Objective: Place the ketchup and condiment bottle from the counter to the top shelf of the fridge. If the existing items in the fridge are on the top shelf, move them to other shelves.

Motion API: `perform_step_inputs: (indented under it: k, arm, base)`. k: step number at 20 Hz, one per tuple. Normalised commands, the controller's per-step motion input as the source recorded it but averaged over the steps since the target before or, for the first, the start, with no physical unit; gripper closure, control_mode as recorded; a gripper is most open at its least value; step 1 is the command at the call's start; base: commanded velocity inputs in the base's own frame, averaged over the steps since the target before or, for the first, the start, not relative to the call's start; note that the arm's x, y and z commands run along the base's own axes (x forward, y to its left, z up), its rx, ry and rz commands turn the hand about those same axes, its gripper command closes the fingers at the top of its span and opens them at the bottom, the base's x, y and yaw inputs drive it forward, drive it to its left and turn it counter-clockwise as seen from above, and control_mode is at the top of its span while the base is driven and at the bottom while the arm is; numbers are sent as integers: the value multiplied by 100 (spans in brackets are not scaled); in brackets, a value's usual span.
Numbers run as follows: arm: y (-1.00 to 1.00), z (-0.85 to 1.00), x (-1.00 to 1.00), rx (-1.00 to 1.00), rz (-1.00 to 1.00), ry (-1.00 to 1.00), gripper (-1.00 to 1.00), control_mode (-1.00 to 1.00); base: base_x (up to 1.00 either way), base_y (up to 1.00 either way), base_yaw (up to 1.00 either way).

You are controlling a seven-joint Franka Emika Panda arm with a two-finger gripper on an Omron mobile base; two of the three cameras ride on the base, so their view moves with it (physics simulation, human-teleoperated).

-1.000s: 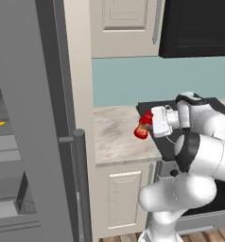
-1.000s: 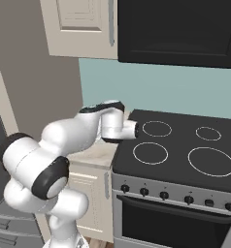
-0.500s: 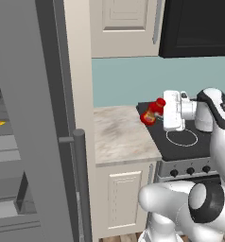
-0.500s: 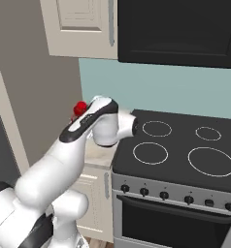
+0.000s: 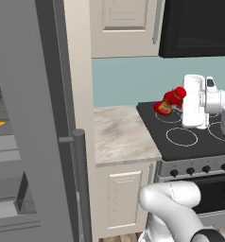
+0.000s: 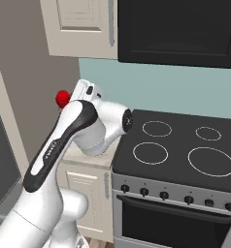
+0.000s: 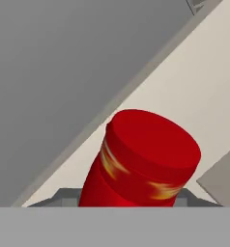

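While I've got the arm swung up, here's the state of play, biggest thing first. The fridge [image 5: 24,118] fills the left edge of the left base view, door hanging open with its bar handle toward me, and I can make out grey shelves inside plus something small and yellow-orange low on one of them; can't tell which shelf that is. Next to it runs the counter [image 5: 121,134], pale marbled slab, with the black stovetop [image 6: 180,145] butting against its right edge. The gripper [image 5: 178,103] is up in the air over the seam where counter meets stove, and it's clamped on the ketchup [image 5: 168,101], which sits tilted, cap pointing up and to the right. In the hand view the ketchup bottle's red body pokes out between the fingers, so the hold looks solid. My read: ketchup is lifted, not shelved yet. Condiment bottle hasn't been touched as far as I can judge, and clearing the top shelf is pending too.
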Motion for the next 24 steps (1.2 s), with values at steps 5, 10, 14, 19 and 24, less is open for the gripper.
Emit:
perform_step_inputs:
  k: [5, 10, 14, 19, 24]
  arm:
    - [14, 66, -95, -23, -2, -2, 100, -100]
    - [28, 13, -83, -19, 0, 0, 100, -100]
    - [5, 0, -16, -1, 0, 0, 100, -100]
    - [0, 0, -24, 2, 0, 0, 100, -100]
    - [0, 0, 0, 0, 0, 0, 100, 100]
  base:
    - [0, 0, 0]
    - [0, 0, 0]
    - [0, 0, 0]
    - [0, 0, 0]
    - [-86, -24, 31]
